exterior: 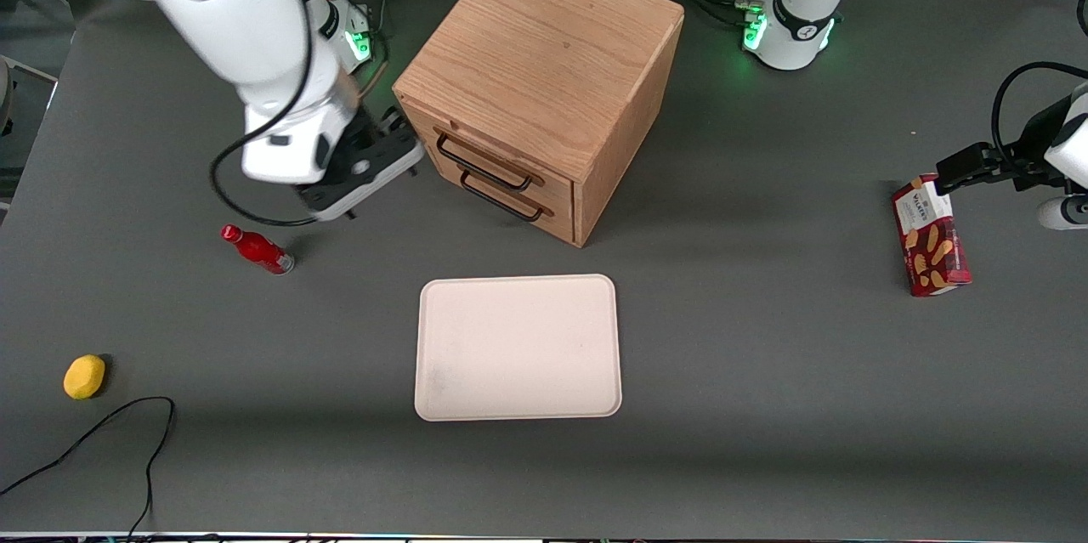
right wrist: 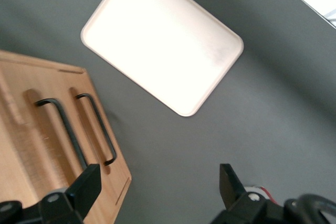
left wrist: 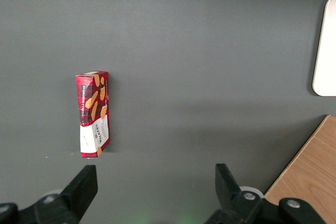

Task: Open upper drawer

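Observation:
The wooden cabinet [exterior: 544,59] stands in the middle of the table, its front turned toward the working arm's end. Its upper drawer [exterior: 503,152] looks pushed in flush, with a black bar handle [exterior: 484,162] [right wrist: 60,124]. The lower drawer's handle [exterior: 501,196] [right wrist: 97,127] sits just beneath. My gripper [exterior: 378,186] [right wrist: 157,187] hovers in front of the drawers, a short way off the cabinet's front. It is open and holds nothing. One finger [right wrist: 84,187] overlaps the cabinet's lower front edge in the right wrist view, and the other finger [right wrist: 229,184] is over bare table.
A cream tray [exterior: 518,347] lies nearer the front camera than the cabinet. A red bottle [exterior: 257,249] stands on the table near my gripper. A yellow fruit [exterior: 84,376] and a black cable [exterior: 127,432] are near the front corner. A red biscuit box [exterior: 931,237] lies toward the parked arm's end.

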